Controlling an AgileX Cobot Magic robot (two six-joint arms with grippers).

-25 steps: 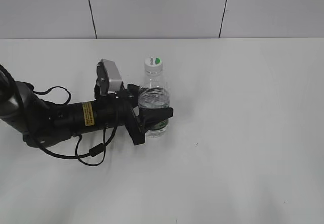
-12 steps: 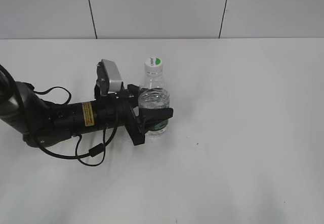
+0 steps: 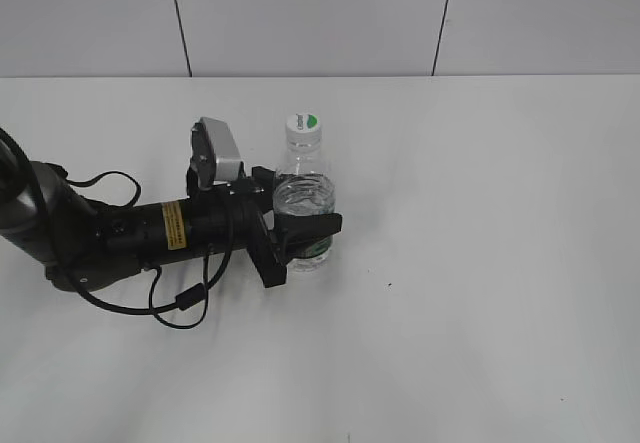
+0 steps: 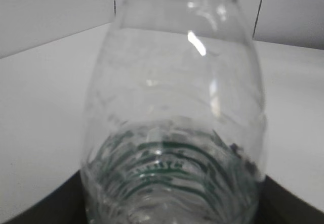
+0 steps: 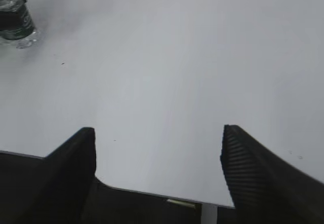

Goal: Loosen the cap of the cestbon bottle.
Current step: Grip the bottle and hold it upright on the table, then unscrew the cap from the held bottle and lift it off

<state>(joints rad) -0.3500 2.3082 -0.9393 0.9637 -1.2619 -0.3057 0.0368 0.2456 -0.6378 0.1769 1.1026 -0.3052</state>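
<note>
The cestbon bottle (image 3: 303,198) stands upright on the white table, clear with a dark green label band low down. Its white cap (image 3: 302,123) with a green mark sits on top. My left gripper (image 3: 300,235) is shut on the bottle's lower body, one finger on each side. In the left wrist view the bottle (image 4: 174,133) fills the frame, and the cap is out of view there. My right gripper (image 5: 159,148) is open and empty above bare table near the front edge. The bottle's base shows far off in the right wrist view (image 5: 15,24). The right arm is out of the exterior view.
The left arm (image 3: 120,233) lies low across the table's left side with a loose black cable (image 3: 180,298) beside it. The white table (image 3: 480,263) ends at a tiled wall (image 3: 320,18) at the back.
</note>
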